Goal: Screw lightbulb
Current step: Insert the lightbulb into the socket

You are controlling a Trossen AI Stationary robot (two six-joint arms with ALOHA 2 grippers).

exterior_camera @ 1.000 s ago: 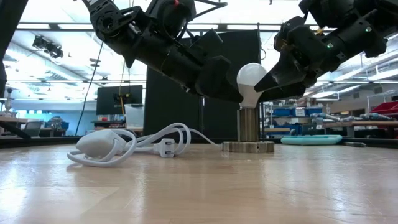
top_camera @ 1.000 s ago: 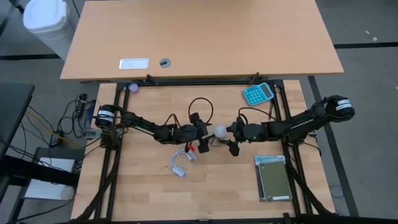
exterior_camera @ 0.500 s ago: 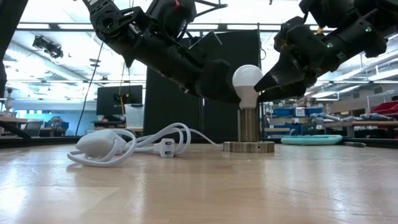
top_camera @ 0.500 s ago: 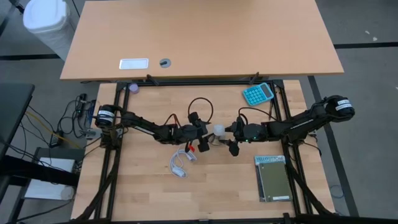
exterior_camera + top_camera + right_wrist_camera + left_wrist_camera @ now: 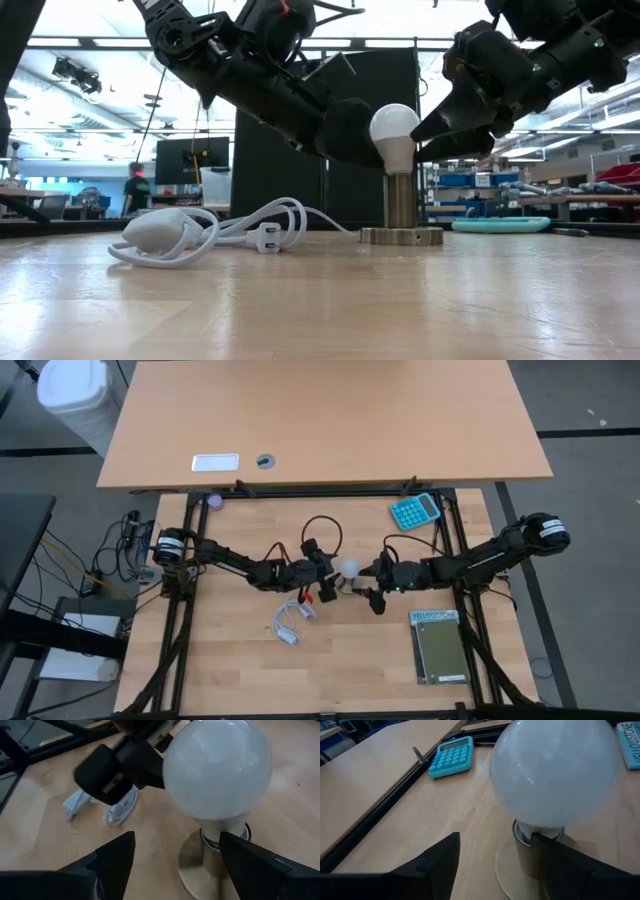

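From overhead I see the small white pear-shaped lightbulb (image 5: 350, 569) near the middle of the light wooden slatted worktop (image 5: 250, 670), with the left end effector (image 5: 327, 582) on one side of it and the right end effector (image 5: 372, 581) on the other. A teal push-button calculator (image 5: 415, 511) lies near the far edge, a coiled white power cable (image 5: 292, 620) nearer the front, and a dark green book (image 5: 438, 645) lies on the right, its cover writing too small for me to read here.

At table height the lightbulb stands upright in a grey metal socket on a round disc base (image 5: 401, 235). The left end effector sits against the bulb's side; the right one's fingertips are just beside it, and I cannot tell whether they touch.

Through the left wrist camera the bulb is above and beyond the right-hand one of my two dark fingers (image 5: 440, 865), which stand spread beside the socket, not pressed on the glass. At the edge I read "LLOUSTONE" on a blue cover (image 5: 631, 745).

Through the right wrist camera my fingers (image 5: 117, 857) likewise stand apart either side of the socket, clear of the bulb, gripping nothing.
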